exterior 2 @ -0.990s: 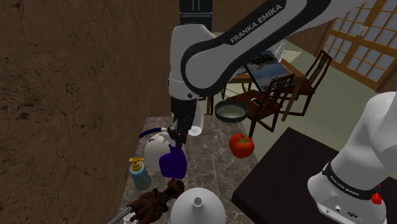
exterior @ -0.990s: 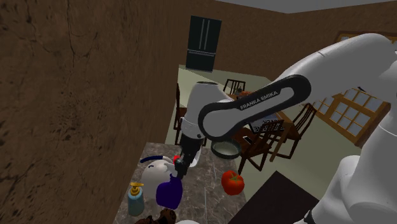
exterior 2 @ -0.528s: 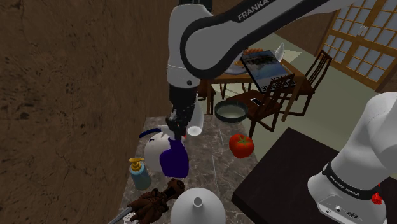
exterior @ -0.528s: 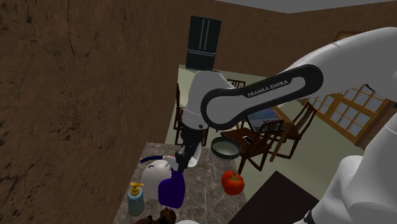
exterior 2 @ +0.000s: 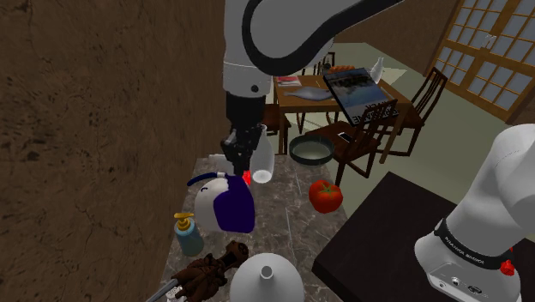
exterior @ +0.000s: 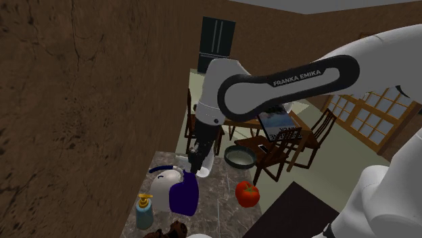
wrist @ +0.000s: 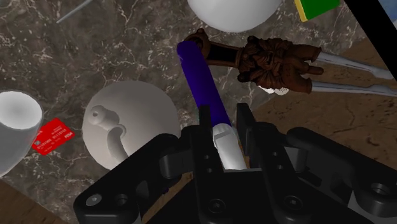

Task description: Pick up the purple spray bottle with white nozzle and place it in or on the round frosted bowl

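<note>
The purple spray bottle (exterior: 182, 196) (exterior 2: 233, 210) (wrist: 203, 76) hangs just above the marble counter (exterior 2: 283, 227), beside a white round pot (exterior 2: 206, 202). My black gripper (exterior: 193, 168) (exterior 2: 241, 174) (wrist: 222, 118) is shut on its white nozzle (wrist: 228, 147), and the purple body points away from the fingers. The round bowl with a dark rim (exterior: 239, 157) (exterior 2: 310, 150) stands at the counter's far end, apart from the gripper, toward the second exterior view's right.
On the counter are a tomato (exterior 2: 326, 196), a white bottle (exterior 2: 261, 163), a red card (wrist: 54, 135), a soap dispenser (exterior 2: 184, 233), a brown figure (wrist: 280, 60) and a white domed thing (exterior 2: 266, 279). A brown wall (exterior: 81, 101) borders the counter. Chairs and a table (exterior 2: 343, 94) stand beyond.
The arm has risen, carrying the purple bottle up off the counter by its nozzle. The bottle now hangs higher, next to the white pot.
</note>
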`<action>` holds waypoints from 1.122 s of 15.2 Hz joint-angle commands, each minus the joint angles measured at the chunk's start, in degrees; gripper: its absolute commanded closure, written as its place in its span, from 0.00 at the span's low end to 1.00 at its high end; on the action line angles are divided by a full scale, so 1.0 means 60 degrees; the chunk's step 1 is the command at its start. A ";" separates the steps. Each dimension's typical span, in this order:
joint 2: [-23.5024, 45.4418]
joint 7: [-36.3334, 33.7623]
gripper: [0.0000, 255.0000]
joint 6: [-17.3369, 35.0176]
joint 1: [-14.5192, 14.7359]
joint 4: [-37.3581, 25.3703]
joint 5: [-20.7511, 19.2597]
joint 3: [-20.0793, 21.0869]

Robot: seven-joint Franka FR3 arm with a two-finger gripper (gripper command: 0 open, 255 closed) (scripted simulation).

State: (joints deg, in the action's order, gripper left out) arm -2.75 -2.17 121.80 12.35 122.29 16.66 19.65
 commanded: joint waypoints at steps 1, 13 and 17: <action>-0.0081 -0.0051 1.00 -0.0248 -0.0007 -0.0171 -0.0011 -0.0009; -0.0958 0.0944 1.00 -0.1643 -0.0551 -0.0428 0.0053 -0.0743; -0.1274 0.1801 1.00 -0.2144 -0.0958 -0.0384 -0.0013 -0.1315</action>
State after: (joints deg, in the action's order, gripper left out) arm -9.69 7.22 110.20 7.28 120.17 16.71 12.72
